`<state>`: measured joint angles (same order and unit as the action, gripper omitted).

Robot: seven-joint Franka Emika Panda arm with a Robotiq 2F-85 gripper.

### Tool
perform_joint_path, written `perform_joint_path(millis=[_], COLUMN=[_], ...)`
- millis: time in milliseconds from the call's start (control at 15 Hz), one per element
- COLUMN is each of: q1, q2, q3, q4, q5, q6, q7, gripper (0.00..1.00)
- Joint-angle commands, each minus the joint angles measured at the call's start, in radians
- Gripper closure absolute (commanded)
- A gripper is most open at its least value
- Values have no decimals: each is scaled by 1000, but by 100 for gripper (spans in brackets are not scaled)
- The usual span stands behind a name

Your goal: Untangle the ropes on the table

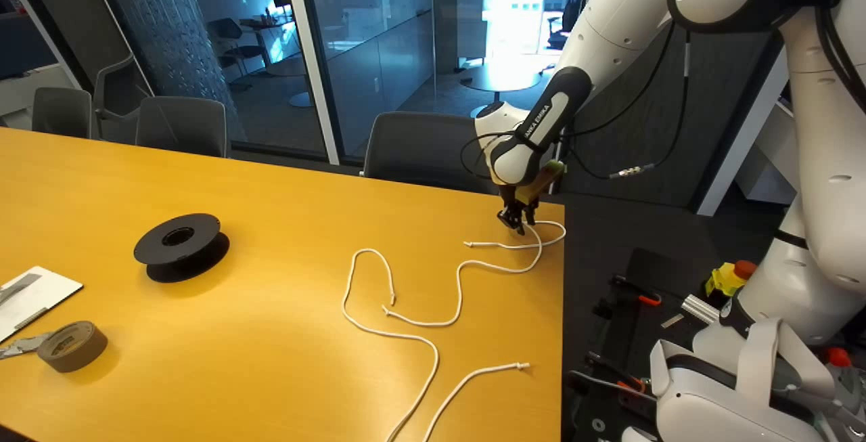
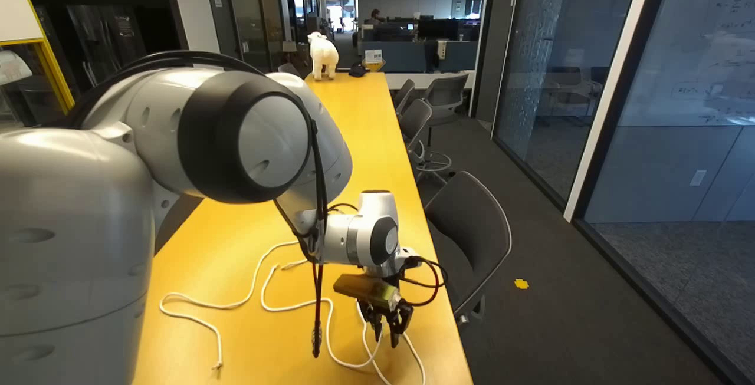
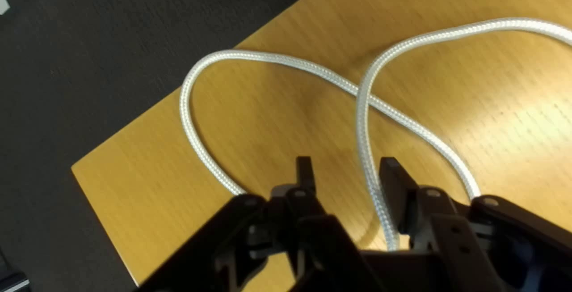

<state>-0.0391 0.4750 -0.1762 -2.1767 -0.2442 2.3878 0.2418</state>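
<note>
Two white ropes lie on the mustard-yellow table [image 1: 270, 361], which also shows in both other views. The nearer rope [image 1: 433, 324] runs in waves to the table corner, loops and crosses itself once below my gripper [image 1: 519, 224]. The other rope [image 1: 437, 361] lies apart and leaves the picture at the bottom; it also shows in an exterior view [image 2: 203, 303]. In the wrist view my gripper [image 3: 346, 164] is open. A strand of the looped rope [image 3: 365, 144] passes between the fingers, close to the right one; I cannot tell whether they touch. The gripper [image 2: 386, 338] hides part of the loop.
A black spool [image 1: 181, 242], a grey tape roll [image 1: 73, 347] and a white board [image 1: 37, 296] lie farther along the table. The loop lies at the table's end edge. Chairs [image 1: 426, 147] stand along the long edge. A white headset [image 1: 717, 394] sits beside the robot base.
</note>
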Motion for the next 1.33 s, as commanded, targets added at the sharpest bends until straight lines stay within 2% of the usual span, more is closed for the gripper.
perform_joint_path(millis=[0,133,267,533,733,1267], q1=[-12,-12,-18,-43,-34,0], q2=[7,7,5,2,-1,-7], q3=[12,15,27,81,120,193], q4=[26,30,37,74,144,400], q5=[32,36,59,181,251,322], q6=[4,3,7,28,37,62], q7=[-36,-39,-54,-125,-149,-151], gripper=[87,97,100,97,97,95])
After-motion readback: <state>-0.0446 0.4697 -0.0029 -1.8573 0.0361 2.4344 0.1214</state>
